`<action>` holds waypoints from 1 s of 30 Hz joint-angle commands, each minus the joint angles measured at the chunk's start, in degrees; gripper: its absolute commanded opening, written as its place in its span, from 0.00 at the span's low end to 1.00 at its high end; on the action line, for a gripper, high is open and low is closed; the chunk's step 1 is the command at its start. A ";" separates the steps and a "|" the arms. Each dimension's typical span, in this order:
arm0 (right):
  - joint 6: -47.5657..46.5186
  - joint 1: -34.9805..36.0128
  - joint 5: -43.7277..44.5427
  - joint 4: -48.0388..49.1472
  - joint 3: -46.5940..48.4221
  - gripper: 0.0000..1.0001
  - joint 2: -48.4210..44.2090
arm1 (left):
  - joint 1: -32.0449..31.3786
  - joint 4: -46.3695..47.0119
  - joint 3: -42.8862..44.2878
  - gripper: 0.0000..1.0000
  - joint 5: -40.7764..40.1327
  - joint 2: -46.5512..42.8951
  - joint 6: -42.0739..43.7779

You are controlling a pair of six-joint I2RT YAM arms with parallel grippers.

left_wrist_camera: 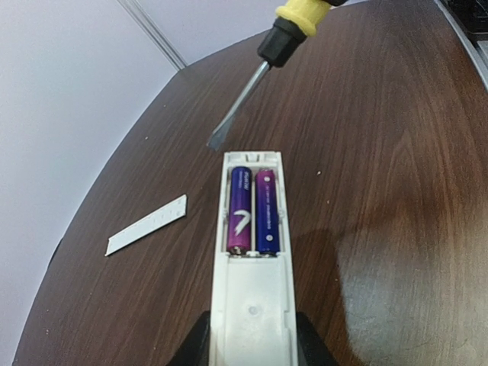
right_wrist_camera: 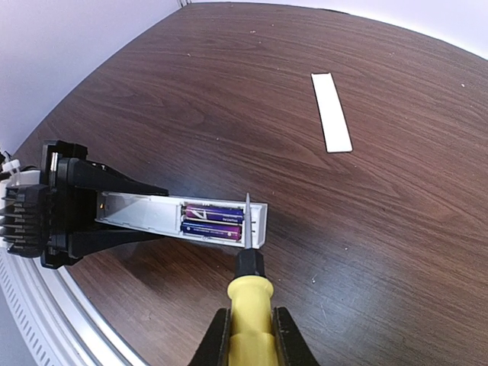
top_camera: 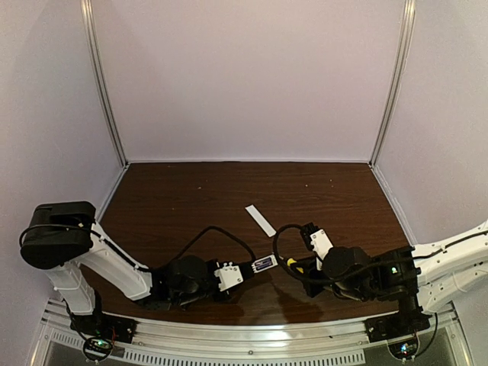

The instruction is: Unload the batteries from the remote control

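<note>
**Tip of the screwdriver (left_wrist_camera: 245,97) at the open end of the remote control (left_wrist_camera: 252,305)**

Down low in the centre of the overhead view, the two arms meet nose to nose over the dark wooden table (top_camera: 191,191). The left gripper (left_wrist_camera: 252,347) has the remote control pinched across its width, one black finger on each long side, and holds it by the closed end. The recess faces up and the far end points toward the top of the left wrist frame.

And look inside: both batteries (left_wrist_camera: 254,211) sit side by side in that recess, purple and blue, silvery ends toward the bottom of the frame.

Over to the right gripper (right_wrist_camera: 252,343). Its fingers are clamped on the yellow handle, and the black collar and steel shaft stick out ahead of them. From the left wrist camera the flat tip shows just past the remote's far end, slightly to the left. From the right wrist camera the shaft crosses the end of the recess beside the batteries. Whether the steel touches plastic, I cannot tell.

The thin white cover strip (top_camera: 260,219) lies flat on the wood, well apart from the remote and nearer the middle of the overhead view.
</note>
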 commanded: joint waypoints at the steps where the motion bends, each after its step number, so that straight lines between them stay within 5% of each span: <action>1: 0.14 -0.08 1.83 -1.07 0.68 0.00 0.72 | -0.14 2.49 0.48 0.00 1.15 0.80 0.25; 30: -2.50 -0.07 -2.16 -3.13 2.63 0.00 2.52 | -0.14 1.40 0.22 0.00 1.19 0.87 1.92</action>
